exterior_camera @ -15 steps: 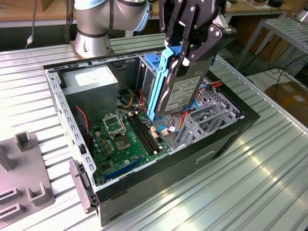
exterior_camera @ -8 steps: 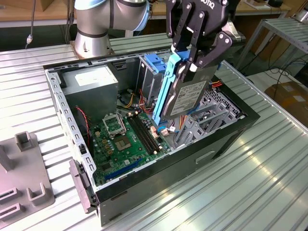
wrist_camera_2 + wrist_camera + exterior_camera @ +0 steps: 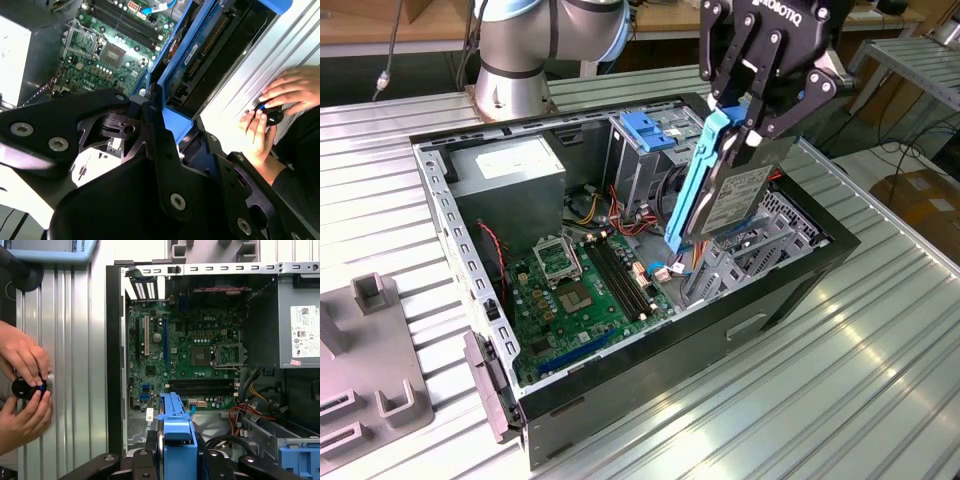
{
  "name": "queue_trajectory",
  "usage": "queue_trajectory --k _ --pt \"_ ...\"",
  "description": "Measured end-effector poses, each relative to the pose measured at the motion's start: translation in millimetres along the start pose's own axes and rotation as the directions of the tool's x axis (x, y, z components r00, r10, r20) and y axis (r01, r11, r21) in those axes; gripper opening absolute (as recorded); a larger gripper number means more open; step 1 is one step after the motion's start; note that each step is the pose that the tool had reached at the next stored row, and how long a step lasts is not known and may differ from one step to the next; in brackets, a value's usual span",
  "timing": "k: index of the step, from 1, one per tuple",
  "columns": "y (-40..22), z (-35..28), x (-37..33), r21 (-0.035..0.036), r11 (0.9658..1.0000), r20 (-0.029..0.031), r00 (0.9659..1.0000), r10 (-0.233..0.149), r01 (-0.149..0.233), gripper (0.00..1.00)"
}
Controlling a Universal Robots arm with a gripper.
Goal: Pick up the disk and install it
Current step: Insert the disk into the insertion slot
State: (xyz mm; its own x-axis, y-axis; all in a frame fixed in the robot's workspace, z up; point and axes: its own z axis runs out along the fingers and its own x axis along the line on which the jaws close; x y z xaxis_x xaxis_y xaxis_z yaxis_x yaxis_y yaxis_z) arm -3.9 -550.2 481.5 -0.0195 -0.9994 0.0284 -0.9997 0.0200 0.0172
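In the exterior view, your claw [image 3: 748,112] is clamped on the upper end of the disk [image 3: 738,195]. The disk hangs on end and tilted over the open computer case [image 3: 650,375]. Its blue frame edge [image 3: 692,185] faces the exterior view's left and its labelled face the right. The lower end sits low over the metal drive cage [image 3: 745,262], near the case wall on that side. You cannot tell whether the two touch. Red and orange cables [image 3: 620,215] lie just beside that lower end. A bare blue bracket [image 3: 653,130] sits behind the disk. The motherboard [image 3: 578,290] lies open to the exterior view's left, with the power supply [image 3: 510,168] beyond it. The ribbed worktop [image 3: 850,380] runs bare along the case's outer wall.

In the second wrist view, one black finger [image 3: 156,131] presses against the disk's blue frame, and the connector edge [image 3: 212,42] faces up toward the claw. Beyond the disk, a person's hands [image 3: 292,90] rest on the worktop around a small black object [image 3: 272,116].

In the first wrist view, the blue frame [image 3: 177,437] stands edge-on between the fingers, over the gap between the memory slots [image 3: 200,386] and the case's front end. The case's black rim [image 3: 114,365] separates the interior from the worktop strip where the hands [image 3: 22,354] hold the black object [image 3: 24,388], well apart from the disk.
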Motion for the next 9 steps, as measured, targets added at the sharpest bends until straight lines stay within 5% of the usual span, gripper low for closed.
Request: queue_trajectory --k 3,9 --pt "-10.6 1.8 -0.1 -0.0001 1.0 -0.0004 1.0 0.0 0.0 0.37" --pt "-21.7 6.7 0.1 -0.0002 1.0 -0.0005 1.0 0.003 -0.003 0.37"
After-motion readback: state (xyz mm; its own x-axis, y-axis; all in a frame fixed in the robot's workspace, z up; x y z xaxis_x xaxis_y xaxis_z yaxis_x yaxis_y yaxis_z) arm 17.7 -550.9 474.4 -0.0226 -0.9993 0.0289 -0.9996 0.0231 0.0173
